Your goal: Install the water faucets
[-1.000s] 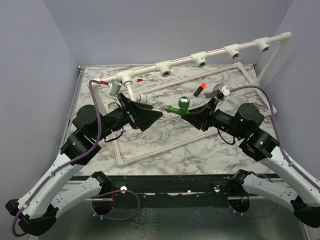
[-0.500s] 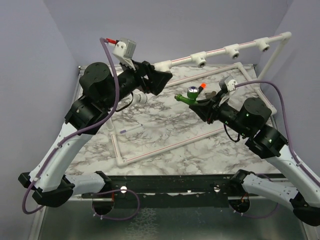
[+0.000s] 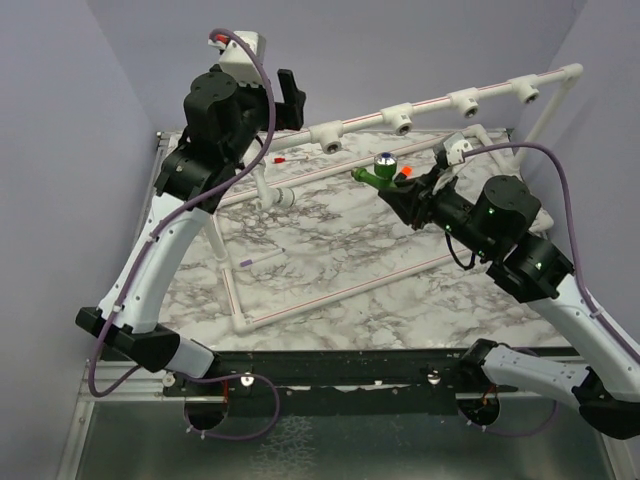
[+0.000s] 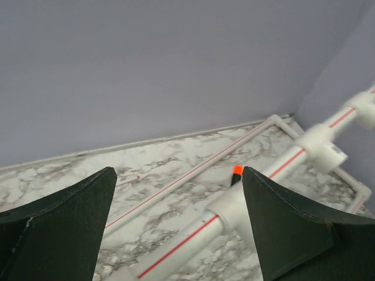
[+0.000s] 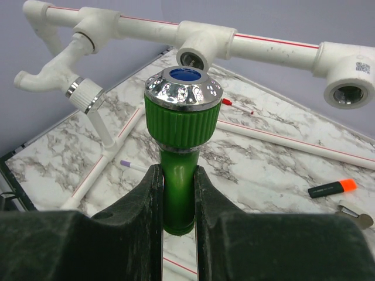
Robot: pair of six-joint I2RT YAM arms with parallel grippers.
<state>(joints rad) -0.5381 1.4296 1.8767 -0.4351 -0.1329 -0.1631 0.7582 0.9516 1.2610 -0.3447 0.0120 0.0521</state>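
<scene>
A bright green faucet (image 3: 378,172) with a silver-ringed knob is held upright in my right gripper (image 3: 392,190), above the marble table and just in front of the white pipe rail (image 3: 430,107). In the right wrist view the fingers clamp the faucet's green stem (image 5: 178,175) and its knob (image 5: 183,93) points toward an open tee socket (image 5: 192,57); another socket (image 5: 345,93) is to the right. My left gripper (image 3: 290,98) is raised high at the back left, open and empty. The left wrist view looks down on the rail (image 4: 234,205) between its fingers (image 4: 64,205).
A white bent fitting with a silver ring (image 3: 270,190) hangs from the rail's left end and also shows in the right wrist view (image 5: 82,93). On the table lie an orange marker (image 3: 403,172), a purple-capped pen (image 3: 258,260), a red pen (image 3: 290,157) and a white pipe frame (image 3: 330,300).
My left arm has lifted a little, from high over the table to high at the back left, jaws open. My right gripper has carried the green faucet up and back toward the rail.
</scene>
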